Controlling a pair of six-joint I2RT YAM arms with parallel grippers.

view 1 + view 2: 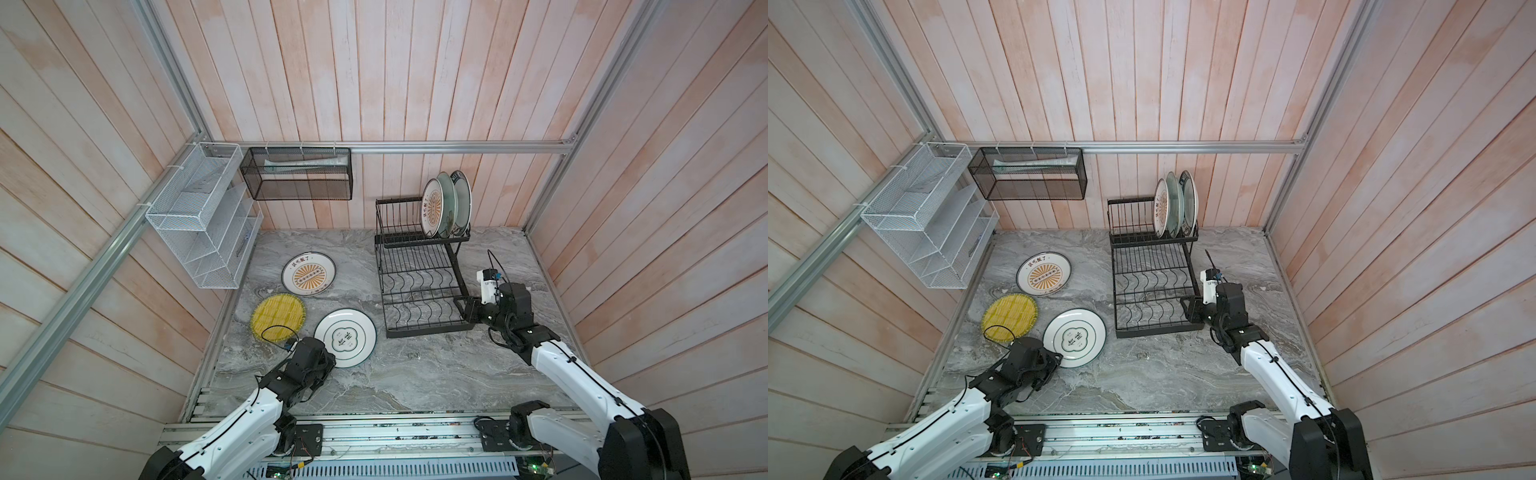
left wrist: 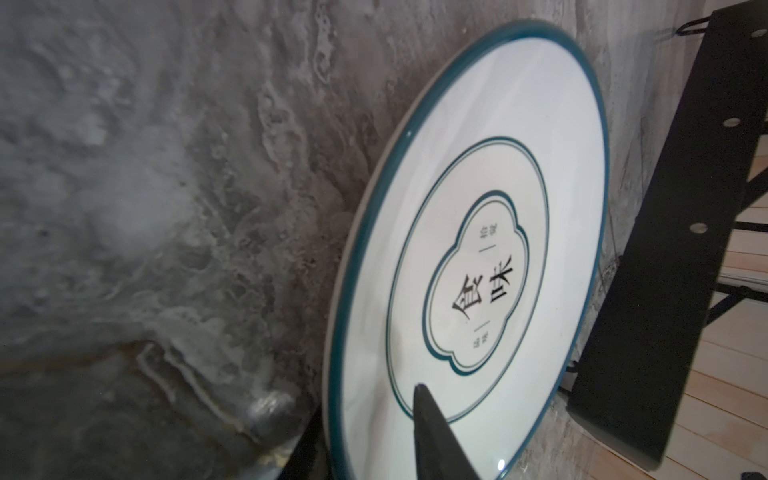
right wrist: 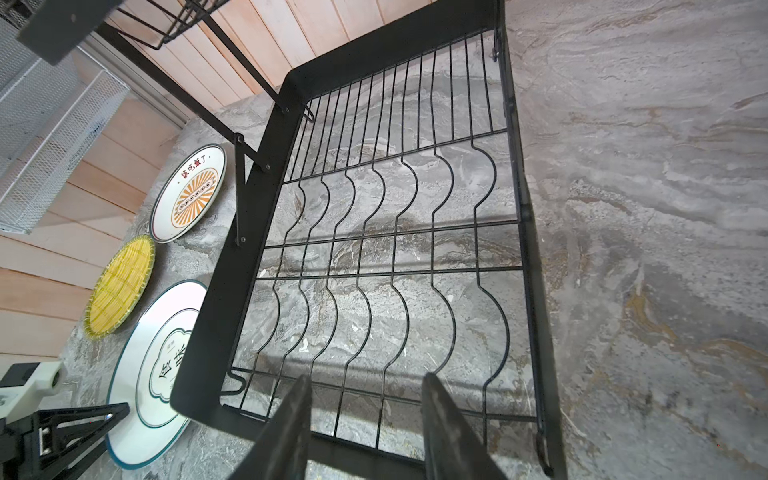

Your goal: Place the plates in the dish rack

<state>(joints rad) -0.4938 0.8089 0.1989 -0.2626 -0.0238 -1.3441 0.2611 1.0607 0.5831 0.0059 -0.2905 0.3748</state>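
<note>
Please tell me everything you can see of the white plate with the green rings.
The plate is round, white and glossy, probably ceramic, with a green rim, a thinner green ring inside, and a green lobed frame around black characters at its centre. It lies face up on the marbled table, close to but apart from the yellow plate and the dish rack. The left gripper has its jaws about the near rim; whether they clamp it is unclear.

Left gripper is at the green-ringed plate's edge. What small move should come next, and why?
Probably close the left gripper firmly on the green-ringed plate's near rim before any lift. In the left wrist view one finger sits over the plate's face, the other seems to be under the rim, and the plate lies on the table; no firm grip shows.
</note>
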